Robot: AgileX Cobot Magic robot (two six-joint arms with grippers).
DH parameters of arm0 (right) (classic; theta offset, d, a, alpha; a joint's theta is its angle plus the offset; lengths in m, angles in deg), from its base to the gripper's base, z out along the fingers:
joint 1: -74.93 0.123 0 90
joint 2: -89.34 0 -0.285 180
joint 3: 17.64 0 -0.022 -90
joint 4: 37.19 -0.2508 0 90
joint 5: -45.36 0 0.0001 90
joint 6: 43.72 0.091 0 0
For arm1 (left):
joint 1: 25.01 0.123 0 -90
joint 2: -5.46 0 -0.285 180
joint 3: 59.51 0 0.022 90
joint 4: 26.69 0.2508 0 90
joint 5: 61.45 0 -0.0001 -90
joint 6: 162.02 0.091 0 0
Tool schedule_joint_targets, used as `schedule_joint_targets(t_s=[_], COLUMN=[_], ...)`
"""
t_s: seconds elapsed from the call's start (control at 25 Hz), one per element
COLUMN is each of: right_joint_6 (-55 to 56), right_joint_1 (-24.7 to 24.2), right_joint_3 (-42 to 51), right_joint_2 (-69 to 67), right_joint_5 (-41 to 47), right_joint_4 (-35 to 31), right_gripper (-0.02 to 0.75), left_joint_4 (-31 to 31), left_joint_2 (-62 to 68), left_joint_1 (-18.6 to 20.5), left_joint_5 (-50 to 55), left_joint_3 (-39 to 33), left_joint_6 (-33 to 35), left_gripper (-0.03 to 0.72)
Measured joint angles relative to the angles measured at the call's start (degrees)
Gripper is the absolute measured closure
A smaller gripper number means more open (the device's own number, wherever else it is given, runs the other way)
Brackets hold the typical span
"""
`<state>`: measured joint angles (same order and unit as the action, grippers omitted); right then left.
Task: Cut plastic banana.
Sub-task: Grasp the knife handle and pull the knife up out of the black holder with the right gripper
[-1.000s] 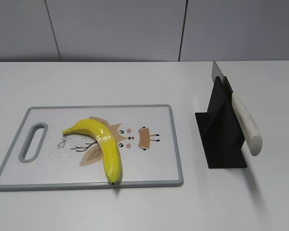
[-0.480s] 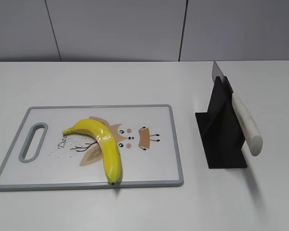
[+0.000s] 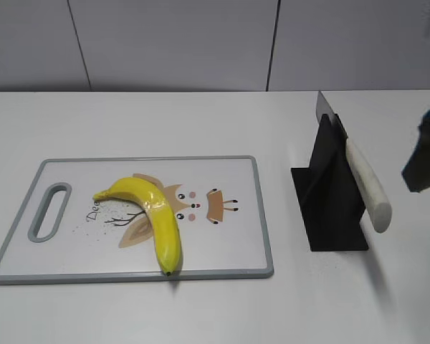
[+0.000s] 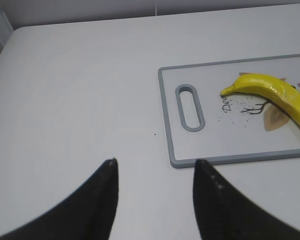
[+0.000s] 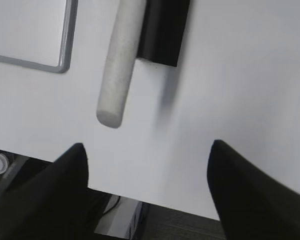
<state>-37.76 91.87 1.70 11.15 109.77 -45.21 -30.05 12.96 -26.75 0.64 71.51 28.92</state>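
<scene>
The plastic banana is glossy yellow and sharply bent. It lies on the white cutting board with a grey rim, and shows in the left wrist view. A knife with a pale handle rests slanted in a black stand; the handle also shows in the right wrist view. My right gripper is at the right edge, open and empty in the right wrist view, near the handle's end. My left gripper is open and empty over the table, left of the board.
The board has a handle slot at its left end and an animal drawing in the middle. The table's front edge runs close under my right gripper, with floor below. A grey panelled wall stands behind the table.
My right gripper has come into the exterior view at the right edge, beside the knife stand. The banana, board and knife have not moved.
</scene>
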Motion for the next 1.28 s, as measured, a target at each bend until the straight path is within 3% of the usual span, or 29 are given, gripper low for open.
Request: schedule_joint_targets(t_s=[0.08, 0.2, 0.68, 1.16, 1.28], right_joint_6=[2.08, 4.29, 7.37, 8.98, 9.29], right_joint_1=[3.48, 4.73, 4.8, 4.8, 4.8], right_joint_3=[-2.4, -4.91, -5.72, -5.72, -5.72], right_joint_2=[-3.46, -7.72, -16.01, -24.91, -25.8], right_joint_5=[0.0, -0.21, -5.89, -5.36, -4.75], right_joint_4=[1.86, 1.45, 1.1, 1.38, 0.44], right_gripper=[0.15, 0.15, 0.15, 0.151, 0.187], left_joint_4=[0.0, 0.0, 0.0, 0.0, 0.0], left_joint_2=[0.0, 0.0, 0.0, 0.0, 0.0], left_joint_1=[0.0, 0.0, 0.0, 0.0, 0.0], left_joint_5=[0.0, 0.0, 0.0, 0.0, 0.0], left_joint_3=[0.0, 0.0, 0.0, 0.0, 0.0], left_joint_6=[0.0, 0.0, 0.0, 0.0, 0.0], left_gripper=[0.215, 0.215, 0.215, 0.215, 0.215])
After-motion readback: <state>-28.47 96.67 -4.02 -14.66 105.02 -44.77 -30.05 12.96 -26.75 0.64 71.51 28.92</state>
